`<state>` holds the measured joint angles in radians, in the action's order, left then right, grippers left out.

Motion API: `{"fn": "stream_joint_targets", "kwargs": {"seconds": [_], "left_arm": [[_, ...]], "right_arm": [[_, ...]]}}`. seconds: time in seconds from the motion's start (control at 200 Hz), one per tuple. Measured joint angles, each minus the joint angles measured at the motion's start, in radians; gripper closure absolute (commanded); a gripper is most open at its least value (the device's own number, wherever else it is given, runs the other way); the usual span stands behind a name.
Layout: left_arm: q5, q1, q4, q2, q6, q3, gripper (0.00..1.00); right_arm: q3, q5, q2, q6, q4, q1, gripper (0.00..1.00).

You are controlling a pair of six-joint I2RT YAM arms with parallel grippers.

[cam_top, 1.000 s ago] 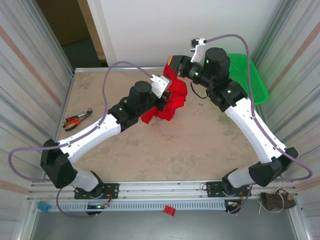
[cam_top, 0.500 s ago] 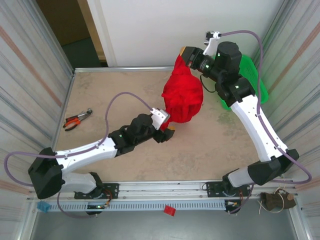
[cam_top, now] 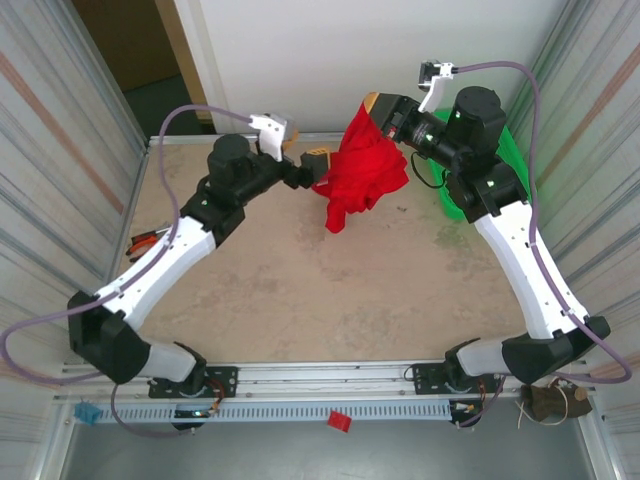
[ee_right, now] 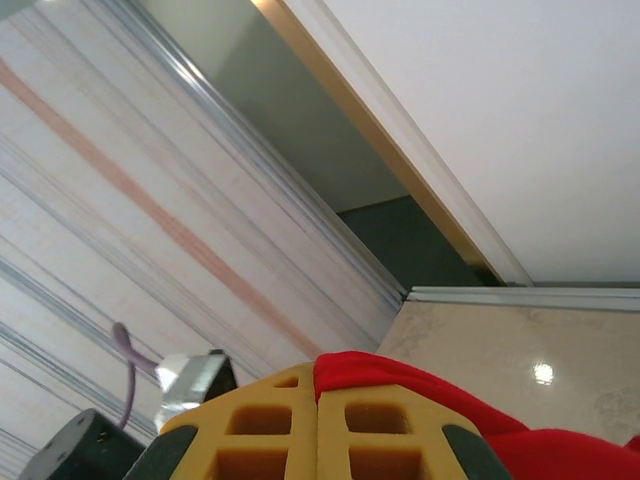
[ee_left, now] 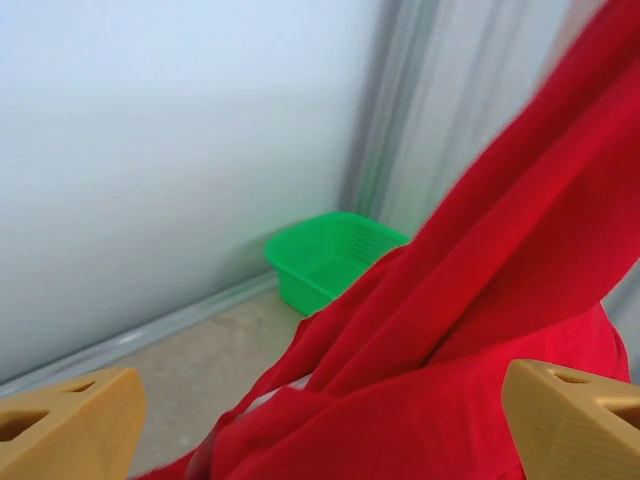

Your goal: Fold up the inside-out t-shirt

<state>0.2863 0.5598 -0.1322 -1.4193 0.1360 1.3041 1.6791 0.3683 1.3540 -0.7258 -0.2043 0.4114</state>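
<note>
Above the far middle of the table [cam_top: 300, 290], the bright red soft cloth t-shirt [cam_top: 362, 175] hangs bunched from the right gripper [cam_top: 378, 108], whose jaws are clamped on a fold at its top edge; the right wrist view shows red cloth pinched between the closed pads. Long axis of the t-shirt: top at the right gripper, loose tail pointing down toward near-left. Cannot tell whether the tail touches the table. Left gripper [cam_top: 300, 148] sits just left of the hanging cloth, jaws spread wide and holding nothing. In the left wrist view, red cloth crosses between its fingers [ee_left: 65, 435], with the green plastic mesh basket [ee_left: 330, 258] behind near the middle. Judgement: the left gripper is the free claw, and the cloth lies straight ahead to its right, so closing on an edge looks like the next move.
</note>
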Motion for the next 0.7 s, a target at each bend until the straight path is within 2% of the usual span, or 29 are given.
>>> {"fn": "stream_joint_targets", "kwargs": {"seconds": [0.11,0.195,0.245,0.281,0.361,0.431,0.486,0.651,0.676,0.701], "left_arm": [[0.126,0.000,0.029,-0.070,-0.019,0.015,0.08],[0.224,-0.009,0.062,-0.119,-0.027,0.046,0.16],[0.289,-0.014,0.070,-0.138,-0.016,0.058,0.28],[0.327,-0.016,0.072,-0.143,-0.010,0.060,0.41],[0.391,-0.016,0.066,-0.140,0.003,0.048,0.58],[0.421,-0.008,0.044,-0.122,0.018,0.008,0.84],[0.430,0.002,0.030,-0.098,0.028,-0.039,1.00],[0.424,0.061,0.035,-0.058,0.025,-0.109,1.00],[0.419,0.071,0.035,-0.056,0.023,-0.109,0.87],[0.410,0.080,0.035,-0.054,0.020,-0.110,0.66]], "right_arm": [[0.000,0.001,0.000,0.000,-0.003,-0.007,1.00],[0.000,0.003,0.000,0.000,-0.005,-0.013,1.00],[0.000,0.003,0.000,-0.004,-0.006,-0.017,1.00],[0.000,0.003,0.000,-0.005,-0.006,-0.021,1.00],[0.000,0.002,0.000,-0.007,-0.005,-0.032,1.00],[0.000,-0.002,0.001,-0.007,-0.005,-0.040,1.00],[0.000,-0.006,0.003,-0.007,-0.005,-0.045,1.00],[-0.008,-0.008,0.016,-0.013,0.001,-0.059,1.00],[-0.010,-0.008,0.019,-0.018,0.002,-0.059,1.00],[-0.013,-0.008,0.021,-0.020,0.002,-0.060,1.00]]}}
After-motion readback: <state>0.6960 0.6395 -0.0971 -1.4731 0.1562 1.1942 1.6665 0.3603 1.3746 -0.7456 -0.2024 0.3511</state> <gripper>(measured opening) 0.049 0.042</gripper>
